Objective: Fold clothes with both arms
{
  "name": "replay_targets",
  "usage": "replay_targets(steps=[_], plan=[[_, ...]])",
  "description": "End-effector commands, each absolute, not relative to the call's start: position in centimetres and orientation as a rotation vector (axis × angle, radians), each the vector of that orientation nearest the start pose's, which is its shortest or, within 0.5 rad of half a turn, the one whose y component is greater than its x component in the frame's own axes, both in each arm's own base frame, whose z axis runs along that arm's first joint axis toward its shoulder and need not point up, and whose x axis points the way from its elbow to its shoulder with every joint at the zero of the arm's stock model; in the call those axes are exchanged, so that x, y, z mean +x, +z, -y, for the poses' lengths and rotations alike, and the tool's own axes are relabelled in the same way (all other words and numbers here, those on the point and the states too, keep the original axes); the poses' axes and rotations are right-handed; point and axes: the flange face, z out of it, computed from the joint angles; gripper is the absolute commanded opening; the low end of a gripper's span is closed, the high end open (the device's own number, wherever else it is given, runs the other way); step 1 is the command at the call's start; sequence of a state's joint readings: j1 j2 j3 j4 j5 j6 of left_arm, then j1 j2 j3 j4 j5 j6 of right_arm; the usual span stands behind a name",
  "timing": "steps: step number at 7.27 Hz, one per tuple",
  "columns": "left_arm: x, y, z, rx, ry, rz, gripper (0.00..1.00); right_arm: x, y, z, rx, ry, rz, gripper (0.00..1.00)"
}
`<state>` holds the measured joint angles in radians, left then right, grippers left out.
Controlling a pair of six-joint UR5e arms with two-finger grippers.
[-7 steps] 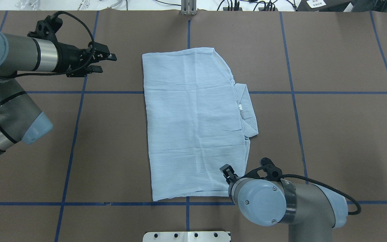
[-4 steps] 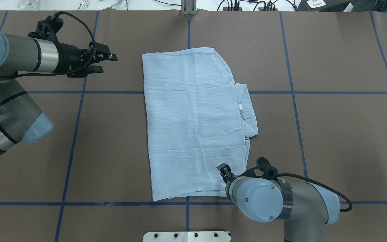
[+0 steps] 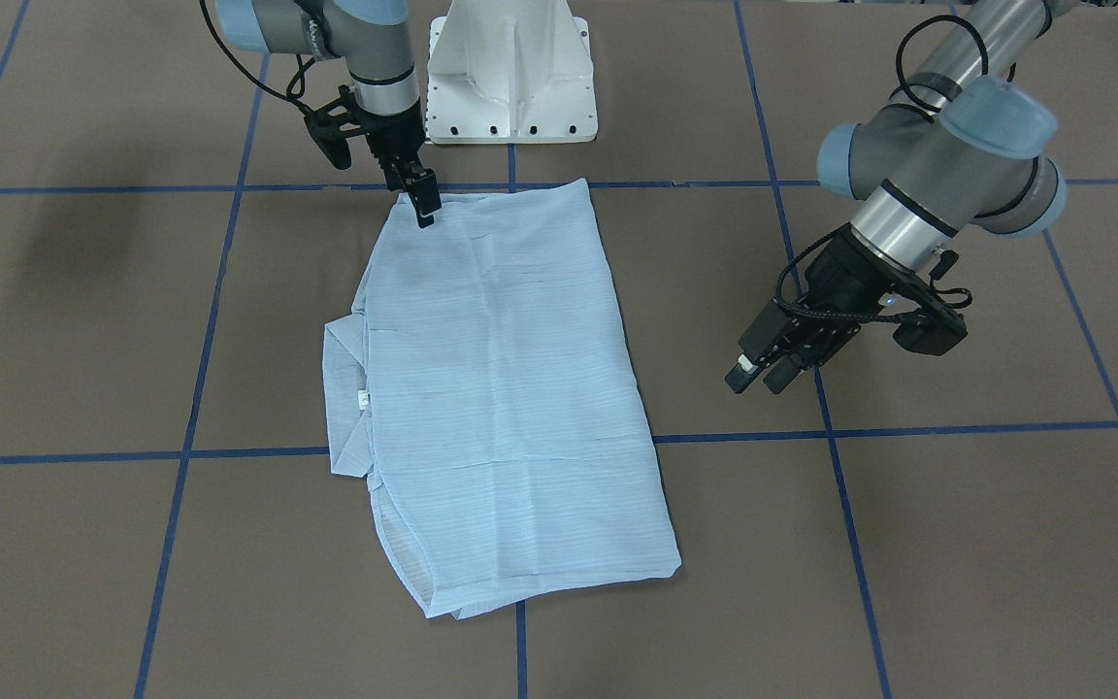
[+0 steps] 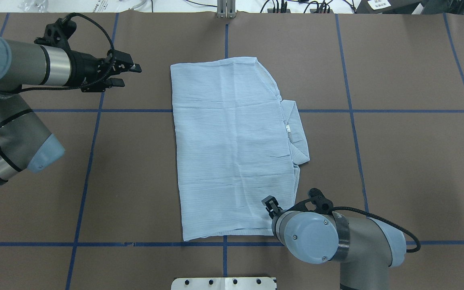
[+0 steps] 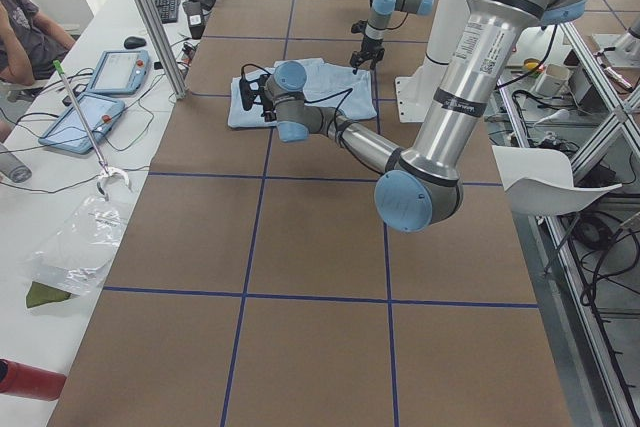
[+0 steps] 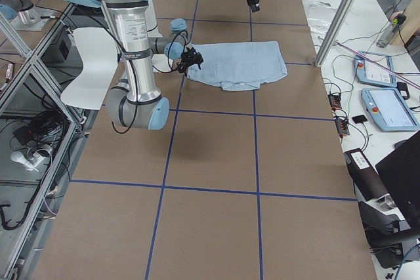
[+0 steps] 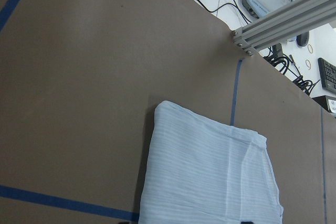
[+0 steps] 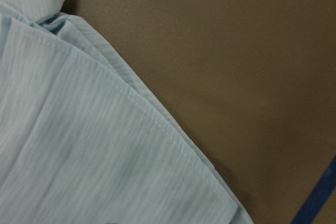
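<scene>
The folded shirt (image 4: 232, 149) lies in the middle of the table (image 4: 397, 169), collar (image 4: 296, 133) toward its right edge, with the right gripper (image 3: 422, 206) on the shirt's near right corner, clamped or not I cannot tell, and the left gripper (image 4: 129, 76), fingers apart, hovering well left of its far left corner.

even bright lighting, soft shadows, sharp focus.

Seen from overhead, blue tape lines (image 4: 155, 244) grid the brown table (image 4: 409, 161), with a white pedestal base (image 4: 224, 283) at six o'clock.
</scene>
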<state>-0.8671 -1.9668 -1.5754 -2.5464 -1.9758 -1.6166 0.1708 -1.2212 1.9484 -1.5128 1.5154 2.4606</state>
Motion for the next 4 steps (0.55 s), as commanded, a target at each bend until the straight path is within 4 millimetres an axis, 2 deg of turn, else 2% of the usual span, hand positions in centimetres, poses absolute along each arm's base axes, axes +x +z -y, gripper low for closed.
replay_targets(steps=[1, 4], plan=[[33.73, 31.95, 54.39, 0.235, -0.48, -1.393, 0.76, -54.71, 30.31, 23.49, -0.236, 1.025, 0.784, 0.93], [33.71, 31.88, 54.36, 0.236, -0.48, -1.395, 0.76, -55.21, 31.07, 23.38, -0.232, 1.024, 0.765, 0.9]])
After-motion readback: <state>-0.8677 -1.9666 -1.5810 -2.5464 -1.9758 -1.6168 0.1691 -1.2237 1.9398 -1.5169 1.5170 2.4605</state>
